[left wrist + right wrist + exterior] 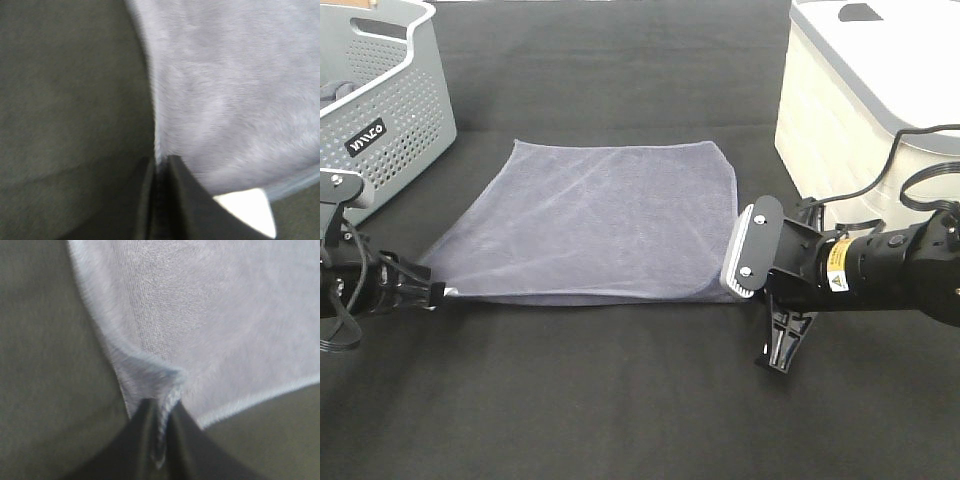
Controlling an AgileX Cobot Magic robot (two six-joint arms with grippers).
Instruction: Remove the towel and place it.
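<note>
The towel (600, 220) lies spread across the black worktop (620, 420), between the two arms and nearer me than the containers. The left fingers (432, 292) are pinched tight on its near left corner, beside a small white tag (247, 207). The right fingers (732, 286) are clamped the same way on the near right corner, bunching the hem. A grey perforated basket (390, 110) stands far left and a white bin (860, 90) far right, both clear of the cloth.
</note>
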